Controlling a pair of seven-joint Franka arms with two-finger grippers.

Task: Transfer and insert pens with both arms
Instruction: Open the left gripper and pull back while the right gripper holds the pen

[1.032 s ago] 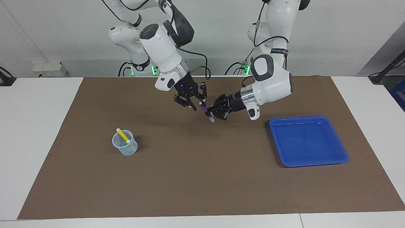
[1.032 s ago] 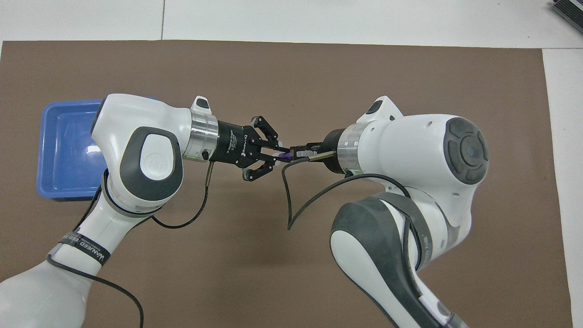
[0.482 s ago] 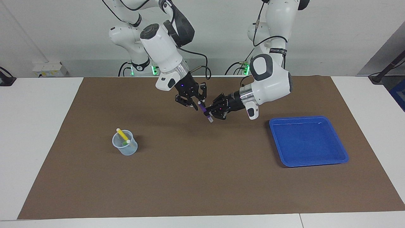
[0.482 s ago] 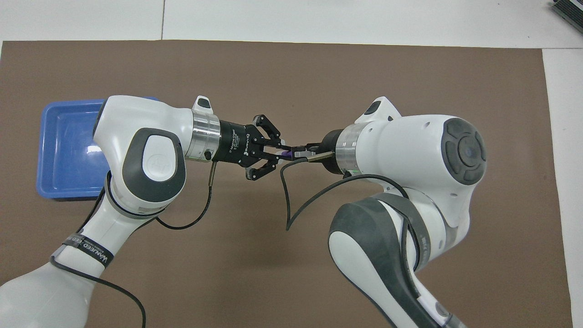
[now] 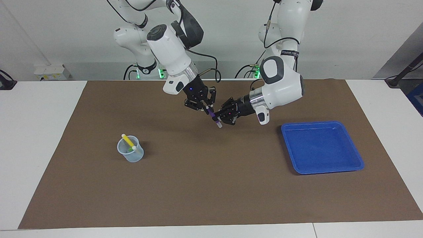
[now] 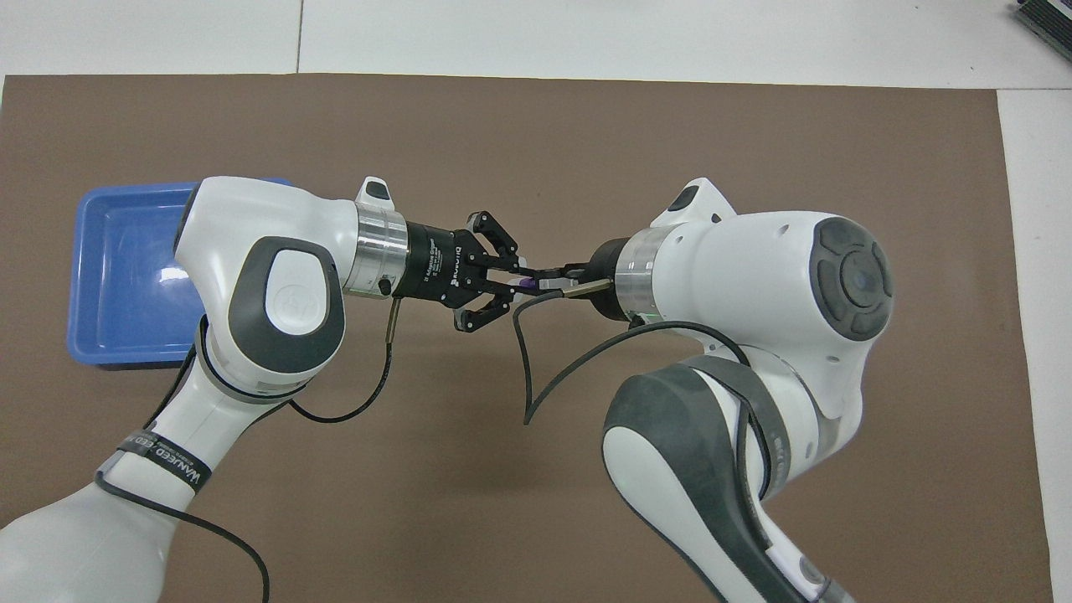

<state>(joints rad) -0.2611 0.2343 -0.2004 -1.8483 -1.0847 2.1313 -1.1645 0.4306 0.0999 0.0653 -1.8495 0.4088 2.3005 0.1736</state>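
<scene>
Mid-air handover: both grippers clamp the purple pen (image 5: 214, 118) over the mat's (image 5: 211, 185) middle.
Left gripper (image 5: 220, 117) and right gripper (image 5: 208, 109) are each pinched tight on the pen, tilted, whitish cap down. Yellow pen (image 5: 127, 140) and green pen (image 5: 131, 149) already sit in the cup (image 5: 131, 154) toward the right arm's end; blue tray (image 5: 322, 147) lies toward the left arm's. Risk: either arm pulling before the left lets go twists or drops the pen.
</scene>
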